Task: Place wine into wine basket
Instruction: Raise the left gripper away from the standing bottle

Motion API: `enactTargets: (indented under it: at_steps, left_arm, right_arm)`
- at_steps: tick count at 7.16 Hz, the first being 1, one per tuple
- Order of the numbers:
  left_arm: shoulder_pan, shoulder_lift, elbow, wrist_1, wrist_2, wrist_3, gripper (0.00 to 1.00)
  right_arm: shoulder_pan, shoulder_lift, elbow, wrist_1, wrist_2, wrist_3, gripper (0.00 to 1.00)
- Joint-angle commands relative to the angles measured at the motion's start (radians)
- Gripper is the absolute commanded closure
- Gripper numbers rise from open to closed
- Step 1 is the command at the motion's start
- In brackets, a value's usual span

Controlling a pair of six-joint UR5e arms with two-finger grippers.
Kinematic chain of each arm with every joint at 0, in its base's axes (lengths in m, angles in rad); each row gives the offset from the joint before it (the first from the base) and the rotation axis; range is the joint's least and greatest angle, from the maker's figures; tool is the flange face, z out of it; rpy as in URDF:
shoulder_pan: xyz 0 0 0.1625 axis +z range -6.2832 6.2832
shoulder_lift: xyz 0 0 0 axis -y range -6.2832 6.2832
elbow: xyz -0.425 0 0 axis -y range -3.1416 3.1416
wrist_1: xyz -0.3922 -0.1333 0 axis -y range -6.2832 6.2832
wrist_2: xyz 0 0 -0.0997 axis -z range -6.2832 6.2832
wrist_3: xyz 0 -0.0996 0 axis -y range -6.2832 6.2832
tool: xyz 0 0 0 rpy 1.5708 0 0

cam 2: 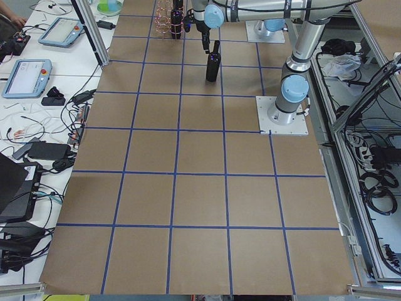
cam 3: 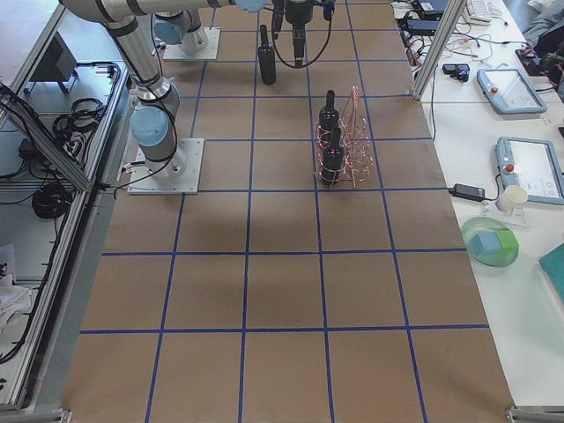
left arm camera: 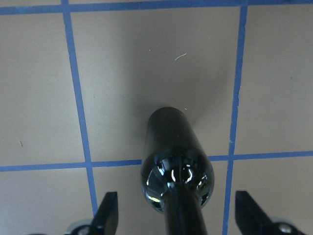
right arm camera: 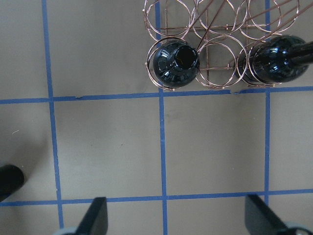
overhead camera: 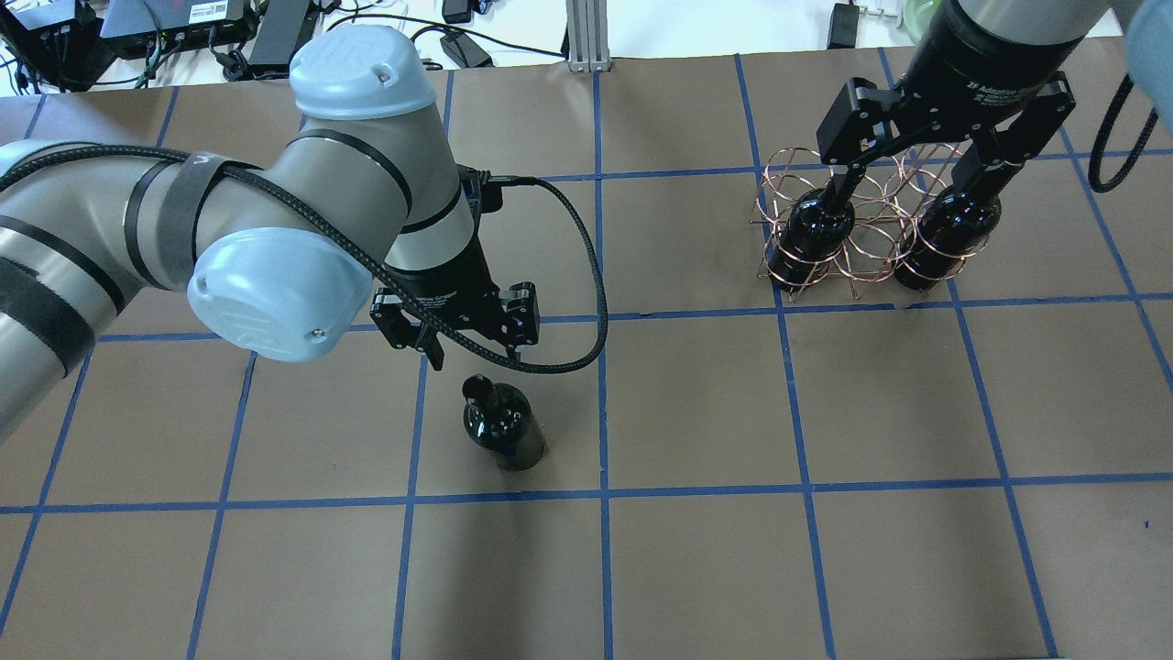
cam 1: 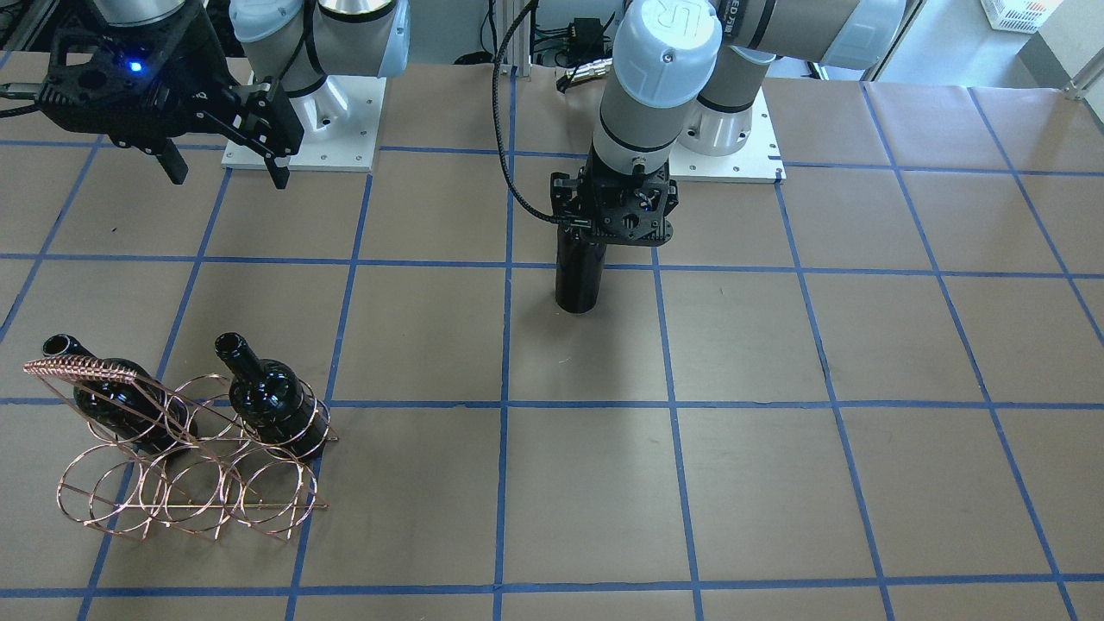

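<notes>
A glossy black wine bottle [overhead camera: 502, 429] stands upright on the brown table near its middle; it also shows in the front view [cam 1: 576, 278] and the left wrist view [left arm camera: 176, 161]. My left gripper [left arm camera: 178, 213] is open right over it, one jaw on each side of the neck, not touching. The copper wire wine basket [overhead camera: 861, 252] stands at the far right and holds two more black bottles [overhead camera: 811, 229] [overhead camera: 948, 229]. My right gripper [overhead camera: 912, 174] hangs high to one side of the basket, open and empty; its wrist view shows the basket [right arm camera: 215, 29] ahead of it.
The table is brown paper with a blue tape grid. Two white arm base plates [cam 1: 302, 129] [cam 1: 733, 142] sit at the robot's edge. A black cable [overhead camera: 591, 275] loops beside the left wrist. Side tables hold tablets and cables [cam 3: 520, 88].
</notes>
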Motion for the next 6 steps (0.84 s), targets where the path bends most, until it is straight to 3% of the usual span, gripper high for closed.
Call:
enactTargets:
  at_steps: [1, 3, 4, 5, 6]
  left_arm:
    - [0.010, 0.006, 0.118, -0.165, 0.002, 0.001, 0.00]
    - [0.080, 0.005, 0.296, -0.220, 0.055, 0.039, 0.00]
    - [0.165, 0.009, 0.338, -0.246, 0.060, 0.078, 0.00]
    - [0.225, 0.016, 0.372, -0.250, 0.059, 0.176, 0.00]
    - [0.266, 0.019, 0.393, -0.246, 0.068, 0.250, 0.00]
  right_arm:
    - [-0.001, -0.002, 0.000, -0.002, 0.011, 0.008, 0.00]
    - [-0.001, -0.045, -0.022, -0.001, 0.011, 0.004, 0.00]
    - [-0.001, -0.051, -0.022, 0.006, 0.017, 0.002, 0.00]
    - [0.006, -0.051, -0.019, 0.006, 0.096, 0.002, 0.00]
    - [0.021, -0.053, -0.020, 0.000, 0.097, 0.013, 0.00]
